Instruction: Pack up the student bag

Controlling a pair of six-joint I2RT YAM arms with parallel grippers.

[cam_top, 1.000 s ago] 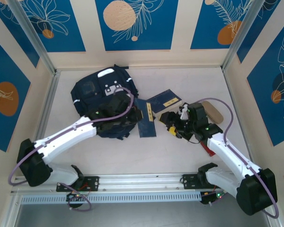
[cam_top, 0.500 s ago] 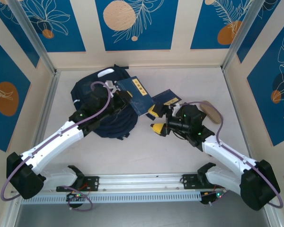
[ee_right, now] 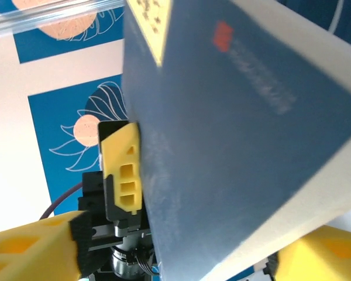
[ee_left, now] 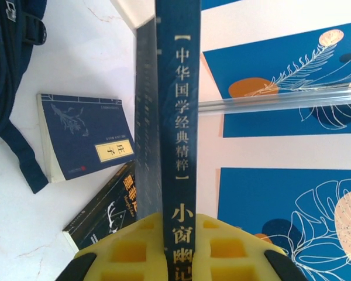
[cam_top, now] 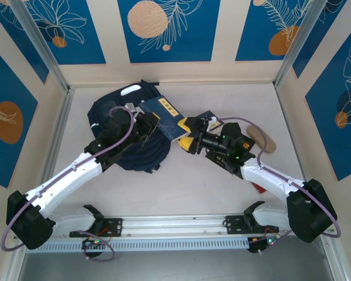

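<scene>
Read this step as passing or steadying a book above the backpack (cam_top: 140, 159), the big navy bag lying on the left rear part of the table (cam_top: 164, 193), partly under the left arm.

Grip the book (cam_top: 164, 114) firmly in the left end effector (ee_left: 172, 231), closed on the bottom of the spine, with the rest of the volume sticking out unsupported and raised off the table. Expect sag or twist from such a narrow hold, so move slowly.

Bring the right end effector (cam_top: 190, 133) onto the free edge squarely, jaws apart on either side of the cover and not clamped on it. Close only with both pads flat on the cover, well clear of the left fingers (ee_right: 120, 170) seen just beside the same book. Avoid pinching a corner alone, for fear of a slip or a bent cover.

Release one side only after a sure grip on the other. Then tilt the book spine-first toward the mouth of the backpack. Hard to tell from above where that mouth lies, so check before lowering.

Stay clear of the two other books (ee_left: 85, 134) (ee_left: 102, 211) lying flat on the table, one just beside a strap of the backpack, and leave them for later.
</scene>
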